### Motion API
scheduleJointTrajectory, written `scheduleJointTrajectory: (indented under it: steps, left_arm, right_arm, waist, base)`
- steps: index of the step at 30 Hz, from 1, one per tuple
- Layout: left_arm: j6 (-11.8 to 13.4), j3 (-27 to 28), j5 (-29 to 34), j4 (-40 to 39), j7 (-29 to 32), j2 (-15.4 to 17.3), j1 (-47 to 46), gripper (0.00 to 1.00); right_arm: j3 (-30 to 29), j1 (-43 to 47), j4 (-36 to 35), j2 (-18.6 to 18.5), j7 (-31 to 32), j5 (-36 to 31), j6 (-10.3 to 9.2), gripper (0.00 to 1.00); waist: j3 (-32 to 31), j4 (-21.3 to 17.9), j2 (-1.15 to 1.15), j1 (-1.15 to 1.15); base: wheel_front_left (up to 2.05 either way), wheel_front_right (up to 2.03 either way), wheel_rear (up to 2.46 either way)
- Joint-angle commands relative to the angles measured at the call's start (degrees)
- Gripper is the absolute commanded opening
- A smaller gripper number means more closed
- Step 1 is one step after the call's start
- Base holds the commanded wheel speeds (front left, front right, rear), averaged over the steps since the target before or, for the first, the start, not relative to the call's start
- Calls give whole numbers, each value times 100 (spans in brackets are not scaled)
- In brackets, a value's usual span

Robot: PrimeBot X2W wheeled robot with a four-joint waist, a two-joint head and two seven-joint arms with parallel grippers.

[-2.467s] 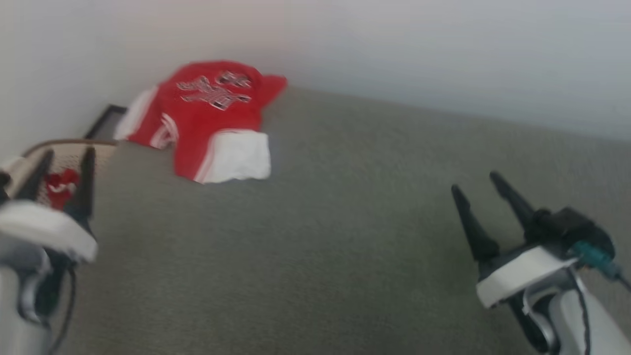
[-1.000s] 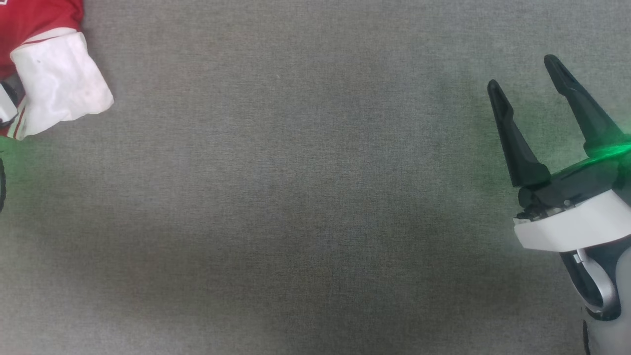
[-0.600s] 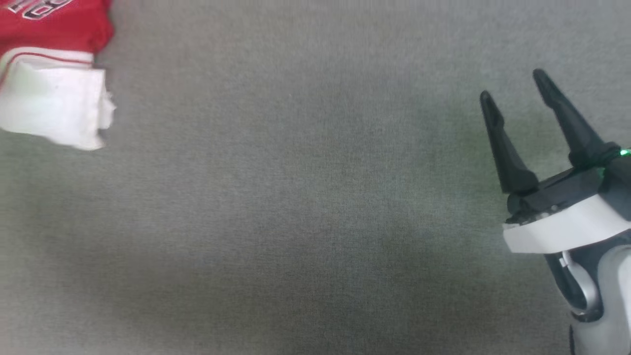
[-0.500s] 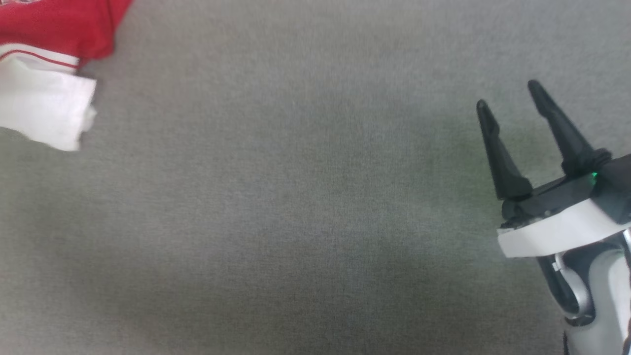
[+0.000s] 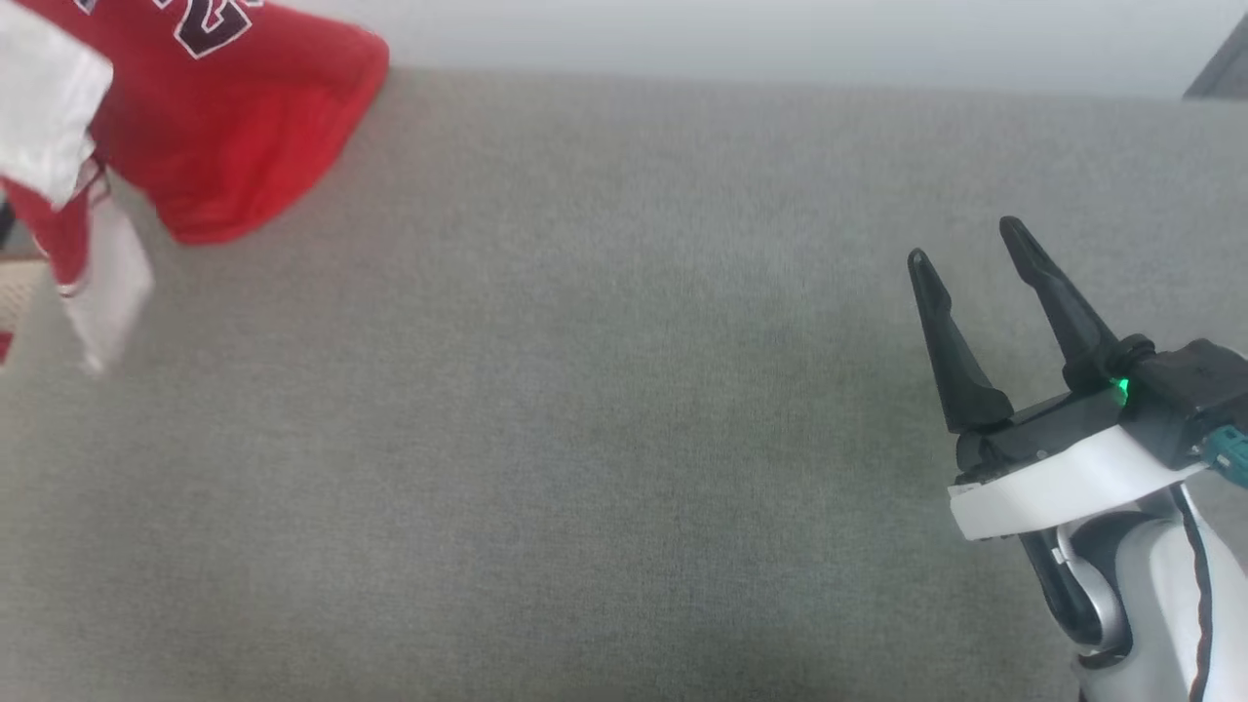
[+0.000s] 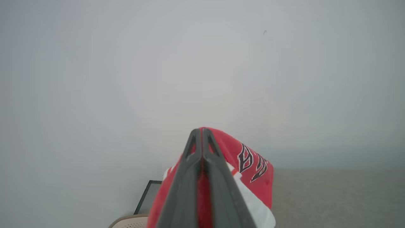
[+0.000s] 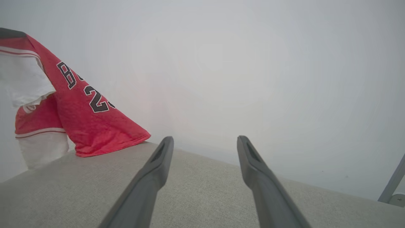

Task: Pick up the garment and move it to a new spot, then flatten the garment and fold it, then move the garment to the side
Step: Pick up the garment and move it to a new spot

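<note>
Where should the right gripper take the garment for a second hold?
Take the lower red corner of the garment, coming from the robot's right, low along the grey surface. The left gripper is shut on the garment's top, so the cloth drapes diagonally down to that free corner, which points toward the open right gripper. It is likely the easiest edge to reach.

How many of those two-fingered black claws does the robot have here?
2. The left gripper is shut on the red jersey shirt with white sleeves; the right gripper hangs open above the grey fabric surface.
</note>
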Motion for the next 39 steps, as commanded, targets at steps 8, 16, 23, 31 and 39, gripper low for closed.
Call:
scheduleJointTrajectory:
  steps: [8, 16, 23, 31, 39]
  left_arm:
    - [163, -112, 134, -738, 266, 122, -178, 0]
    - [361, -146, 18, -1901, 811, 345, 55, 0]
    - [633, -199, -69, -2970, 1333, 417, 229, 0]
    - [877, -289, -238, -3946, 1821, 325, 320, 0]
    - [1141, -445, -371, -4617, 2214, 64, 425, 0]
  right_arm:
    - [-73, 199, 108, 117, -164, 44, -2, 100]
    - [-288, 267, 163, 206, -284, -15, -2, 100]
    - [-573, 314, 268, 263, -381, -99, -2, 100]
    - [-943, 321, 330, 370, -486, -253, -2, 100]
    - [-1237, 349, 455, 502, -594, -342, -2, 100]
  waist:
    - [-525, -35, 0, -1]
    - [-693, -240, 0, -1]
    - [-727, -649, 0, -1]
    - [-626, -1260, 0, -1]
    - [-466, -1750, 0, -1]
  base:
    - [0, 0, 0]
    - [0, 0, 0]
    - [0, 0, 0]
    - [0, 0, 0]
    - [0, 0, 0]
